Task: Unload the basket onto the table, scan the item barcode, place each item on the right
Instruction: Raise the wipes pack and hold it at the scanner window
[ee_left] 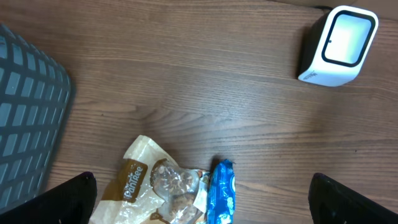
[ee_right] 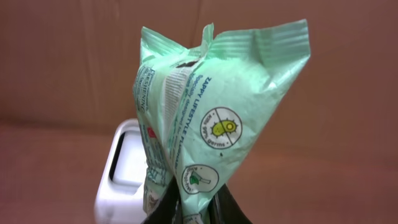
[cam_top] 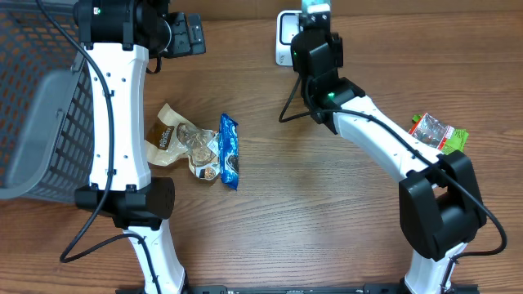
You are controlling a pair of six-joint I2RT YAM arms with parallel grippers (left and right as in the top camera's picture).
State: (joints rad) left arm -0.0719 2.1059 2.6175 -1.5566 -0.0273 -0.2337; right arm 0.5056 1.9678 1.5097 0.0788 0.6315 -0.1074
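Note:
My right gripper (ee_right: 193, 210) is shut on the bottom of a pale green packet (ee_right: 211, 106), which it holds upright. Just behind and to the left of it is the white barcode scanner (ee_right: 124, 174). From overhead the green packet (cam_top: 315, 6) shows at the table's far edge, above the right gripper (cam_top: 315, 20) and beside the scanner (cam_top: 286, 37). My left gripper (cam_top: 184, 34) hangs open and holds nothing, high above the table. Its dark fingertips (ee_left: 68, 199) frame the view at the bottom corners, and the scanner (ee_left: 336, 45) lies at upper right.
A brown PanTree bag (cam_top: 176, 139) and a blue packet (cam_top: 230, 151) lie mid-table, left of centre. A grey mesh basket (cam_top: 41, 106) stands at the left edge. A red and green packet (cam_top: 437, 131) lies at the right. The arm's own cable runs by the right arm.

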